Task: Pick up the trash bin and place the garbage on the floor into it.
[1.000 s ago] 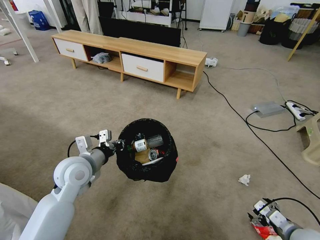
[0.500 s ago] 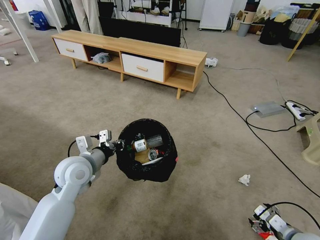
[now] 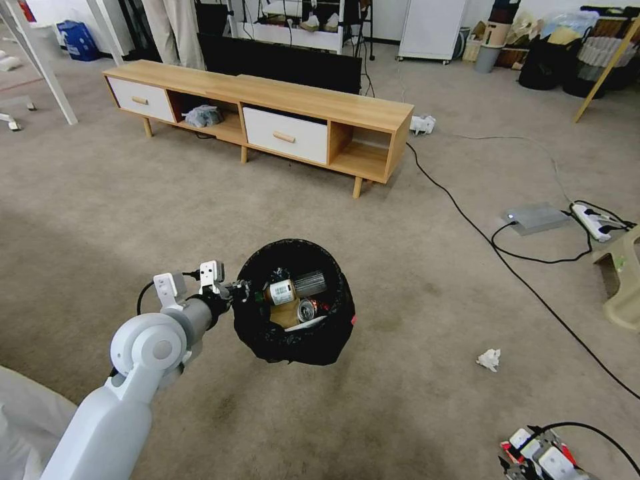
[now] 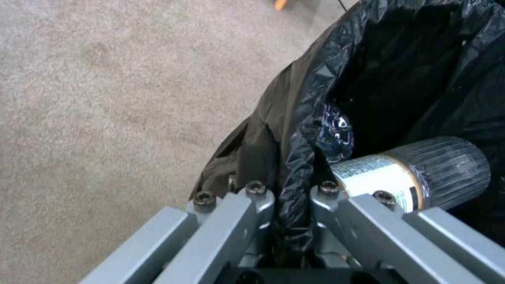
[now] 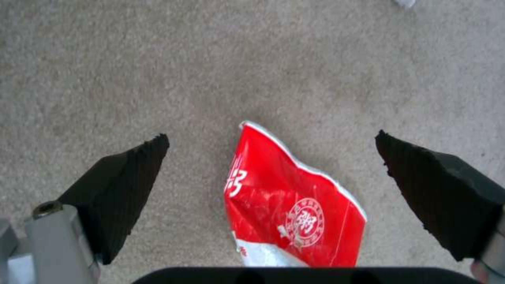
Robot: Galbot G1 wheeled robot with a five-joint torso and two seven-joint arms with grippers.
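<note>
My left gripper (image 3: pixel 239 291) is shut on the rim of the trash bin (image 3: pixel 297 347) and holds it above the floor (image 3: pixel 413 400). In the left wrist view its fingers (image 4: pixel 252 205) pinch the folded black bag (image 4: pixel 300 157), next to a clear bottle (image 4: pixel 421 177) lying inside. The bin also holds a can and other litter. At the lower right my right gripper (image 3: pixel 515 463) hangs low over the carpet. Seen from the right wrist, the right gripper (image 5: pixel 269 138) is open, and a red-and-white wrapper (image 5: pixel 294 205) lies flat on the carpet between its black pads (image 5: pixel 126 185). A white paper wad (image 3: pixel 489 359) rests on the floor nearby.
A long wooden TV stand (image 3: pixel 267 113) stands ahead. A black cable (image 3: pixel 480 233) runs across the carpet on the right towards a grey box (image 3: pixel 533 217) and a power strip (image 3: pixel 593 221). A beige stool (image 3: pixel 623 280) sits at the right edge.
My right gripper has slid towards the bottom edge of the head view, and the red wrapper under it is still partly in that view. The left arm and bin have hardly moved.
</note>
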